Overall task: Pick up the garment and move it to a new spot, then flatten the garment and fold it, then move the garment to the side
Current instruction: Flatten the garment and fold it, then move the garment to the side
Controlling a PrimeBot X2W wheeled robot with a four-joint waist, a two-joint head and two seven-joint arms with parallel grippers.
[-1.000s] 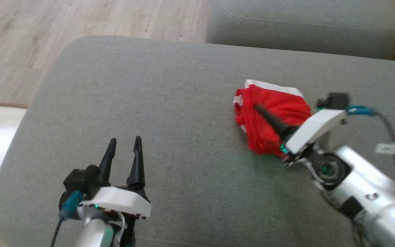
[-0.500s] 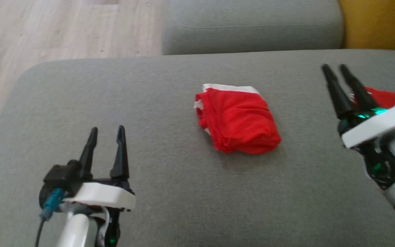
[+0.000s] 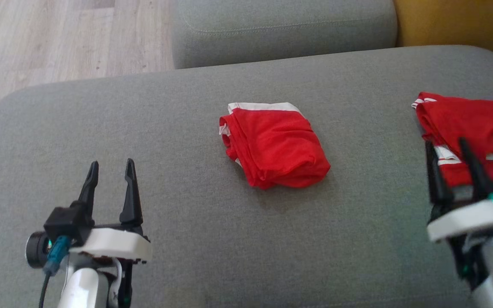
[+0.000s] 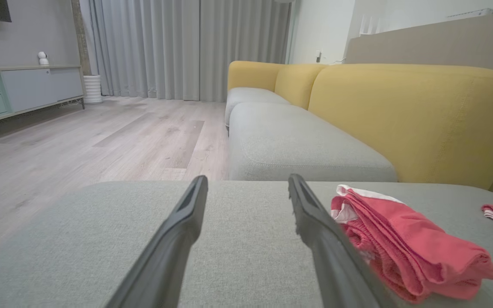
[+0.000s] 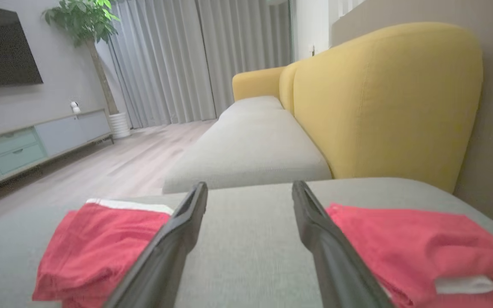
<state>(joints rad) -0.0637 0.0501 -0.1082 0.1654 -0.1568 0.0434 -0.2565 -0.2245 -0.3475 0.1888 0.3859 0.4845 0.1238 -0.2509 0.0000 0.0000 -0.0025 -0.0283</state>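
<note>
Grey sofa cushion (image 3: 186,239) carries the red garment (image 3: 274,147) folded into a compact bundle at its middle, with left pincer (image 3: 112,163) and right pincer (image 3: 446,143) both released and well apart from it, so folding looks done and only moving it aside seems left.

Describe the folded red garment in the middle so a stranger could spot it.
Start at the wide grey seat cushion. Near its centre lies a compact folded red garment with white trim. The other red garment sits at the cushion's right edge, by the right gripper.
</note>
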